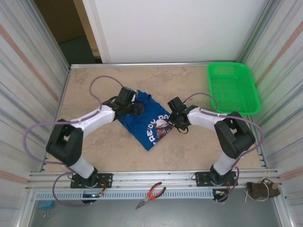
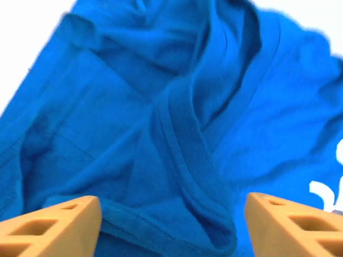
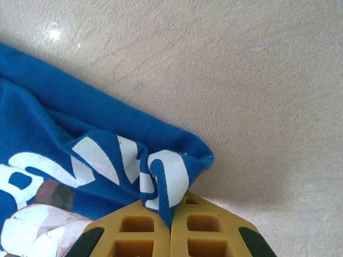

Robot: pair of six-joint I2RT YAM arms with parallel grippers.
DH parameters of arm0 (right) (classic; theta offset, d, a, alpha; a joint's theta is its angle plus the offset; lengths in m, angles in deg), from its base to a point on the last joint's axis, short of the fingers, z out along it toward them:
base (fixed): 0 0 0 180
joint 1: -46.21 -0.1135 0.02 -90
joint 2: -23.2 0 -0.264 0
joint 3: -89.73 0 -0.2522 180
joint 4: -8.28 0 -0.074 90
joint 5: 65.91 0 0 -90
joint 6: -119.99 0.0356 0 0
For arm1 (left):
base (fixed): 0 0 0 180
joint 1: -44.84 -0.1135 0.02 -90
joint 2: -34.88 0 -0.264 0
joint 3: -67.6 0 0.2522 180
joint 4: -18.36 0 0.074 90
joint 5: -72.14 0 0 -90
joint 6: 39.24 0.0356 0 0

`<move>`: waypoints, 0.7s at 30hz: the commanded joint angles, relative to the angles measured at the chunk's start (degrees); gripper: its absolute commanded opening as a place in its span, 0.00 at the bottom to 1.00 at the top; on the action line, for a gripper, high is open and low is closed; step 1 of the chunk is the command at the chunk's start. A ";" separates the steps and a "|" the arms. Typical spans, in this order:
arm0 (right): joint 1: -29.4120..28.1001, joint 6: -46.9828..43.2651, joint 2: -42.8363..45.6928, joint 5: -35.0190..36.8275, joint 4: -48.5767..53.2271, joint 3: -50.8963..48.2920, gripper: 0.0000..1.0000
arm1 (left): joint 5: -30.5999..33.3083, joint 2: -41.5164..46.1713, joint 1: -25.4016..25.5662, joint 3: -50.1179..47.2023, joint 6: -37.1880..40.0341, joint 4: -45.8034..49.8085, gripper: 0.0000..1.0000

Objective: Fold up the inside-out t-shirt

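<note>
Tightly right end effector [image 3: 170,208] pinches crumpled blue t-shirt [image 1: 143,125]; left end effector [image 2: 172,217] stands open.

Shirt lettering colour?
White lettering on blue shirt; right wrist view shows it best.

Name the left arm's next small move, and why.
Probably lower and close the left fingers on the seamed fold of the royal-blue cotton t-shirt between them: they stand open above it, while the right fingers are shut on its printed edge.
</note>
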 commanded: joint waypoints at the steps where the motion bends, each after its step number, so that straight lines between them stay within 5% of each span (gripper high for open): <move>1: -0.59 -0.46 -0.45 0.80 2.01 0.48 0.00 | 3.24 -0.51 0.98 0.85 4.59 2.12 0.75; 4: -0.48 -0.46 -0.46 0.80 2.14 0.42 0.00 | 4.47 -1.40 0.98 0.15 3.93 1.59 0.68; 6: -0.48 -0.49 -0.43 1.19 2.34 0.31 0.00 | 6.15 -2.17 0.70 0.13 3.23 1.40 0.46; 8: -0.51 -0.12 -0.01 1.64 2.62 -0.26 0.00 | 7.46 -2.87 -0.46 0.54 1.36 1.31 0.04; 9: -0.52 0.16 0.40 2.04 2.82 -0.60 0.00 | 7.36 -3.02 -1.27 0.73 0.38 1.11 0.00; 21: -2.37 10.48 13.10 8.54 6.55 -11.21 0.00 | -2.89 -4.48 -11.12 3.11 -8.62 -5.62 0.00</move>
